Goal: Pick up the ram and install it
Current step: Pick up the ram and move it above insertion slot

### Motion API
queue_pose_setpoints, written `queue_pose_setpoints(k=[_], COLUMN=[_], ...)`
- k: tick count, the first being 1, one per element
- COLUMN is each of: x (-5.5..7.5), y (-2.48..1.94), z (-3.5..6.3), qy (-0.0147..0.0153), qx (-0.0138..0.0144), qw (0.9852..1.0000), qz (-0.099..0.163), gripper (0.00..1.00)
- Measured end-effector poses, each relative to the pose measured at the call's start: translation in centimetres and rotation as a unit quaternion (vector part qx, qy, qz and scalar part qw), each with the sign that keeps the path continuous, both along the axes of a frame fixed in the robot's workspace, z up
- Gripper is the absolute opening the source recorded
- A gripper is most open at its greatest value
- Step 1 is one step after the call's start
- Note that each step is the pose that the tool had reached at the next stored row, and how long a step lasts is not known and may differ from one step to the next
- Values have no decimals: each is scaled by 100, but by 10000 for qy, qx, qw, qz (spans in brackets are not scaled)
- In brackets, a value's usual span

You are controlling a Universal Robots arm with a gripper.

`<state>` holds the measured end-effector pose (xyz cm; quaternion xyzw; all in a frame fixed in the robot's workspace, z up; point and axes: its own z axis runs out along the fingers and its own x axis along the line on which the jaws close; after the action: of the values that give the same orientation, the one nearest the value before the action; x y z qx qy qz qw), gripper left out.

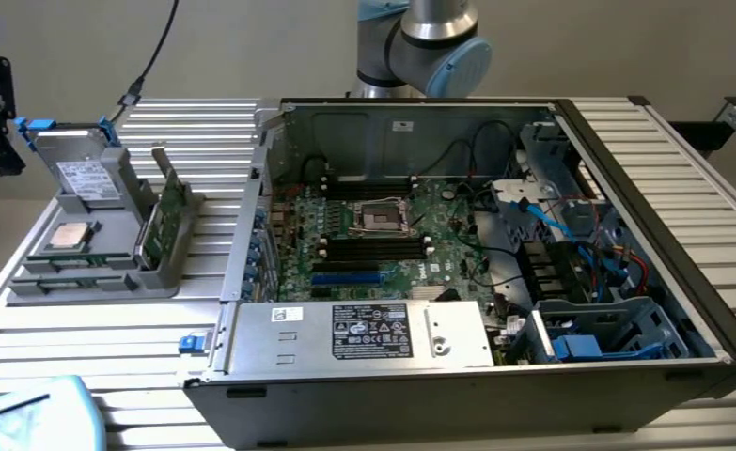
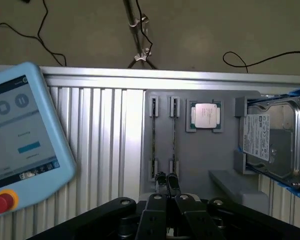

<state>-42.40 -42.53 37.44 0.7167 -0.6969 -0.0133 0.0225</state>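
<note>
The ram sticks (image 2: 174, 135) stand on edge in tray (image 2: 210, 150) slots, probably so their top edges can be pinched. The gripper (image 2: 166, 181) hovers over them, fingers pressed together, holding nothing. The open case (image 1: 468, 395) sits beside the tray.

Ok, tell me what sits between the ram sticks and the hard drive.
The processor chip lies between the ram and the hard drive, in the wrist view.

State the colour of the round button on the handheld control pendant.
Red. The button on the pendant shows best in the wrist view.
</note>
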Motion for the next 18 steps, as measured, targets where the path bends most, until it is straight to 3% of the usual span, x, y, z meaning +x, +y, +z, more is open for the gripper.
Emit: queue_pose_setpoints(k=[1,3,5,6,10,18], x=[0,0,0,0,0,0], y=[0,0,0,0,0,0], z=[0,0,0,0,-6,-150], qy=[0,0,0,0,0,0], qx=[0,0,0,0,0,0], qw=[10000,10000,10000,10000,10000,10000], qz=[0,0,0,0,0,52], gripper=[12,24,24,31,31,31])
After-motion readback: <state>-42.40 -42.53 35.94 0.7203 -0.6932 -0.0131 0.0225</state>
